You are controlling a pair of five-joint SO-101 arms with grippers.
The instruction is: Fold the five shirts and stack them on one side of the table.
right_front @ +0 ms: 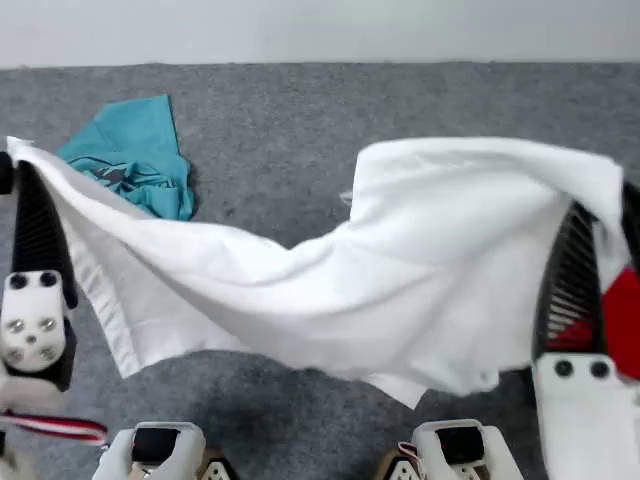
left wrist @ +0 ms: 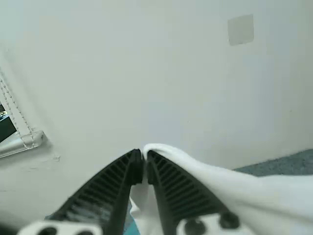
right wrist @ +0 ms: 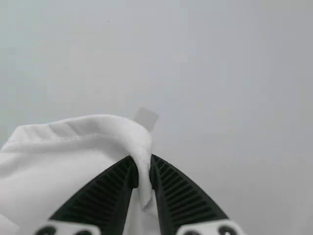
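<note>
A white shirt [right_front: 400, 270] hangs stretched across the table between both arms, sagging in the middle above the grey surface. My left gripper [left wrist: 144, 155] is shut on one corner of the white shirt [left wrist: 234, 188], held high at the table's left edge [right_front: 12, 155]. My right gripper [right wrist: 143, 164] is shut on another edge of the white shirt [right wrist: 68, 152], raised at the right side [right_front: 615, 190]. A crumpled teal shirt [right_front: 135, 155] lies on the table at the back left, beside the left arm.
The grey carpeted table [right_front: 270, 110] spreads under the hanging shirt. Both arm bases [right_front: 155, 450] [right_front: 460, 450] stand at the front edge. A red piece [right_front: 622, 320] shows at the far right. A pale wall [left wrist: 146, 73] is behind the table.
</note>
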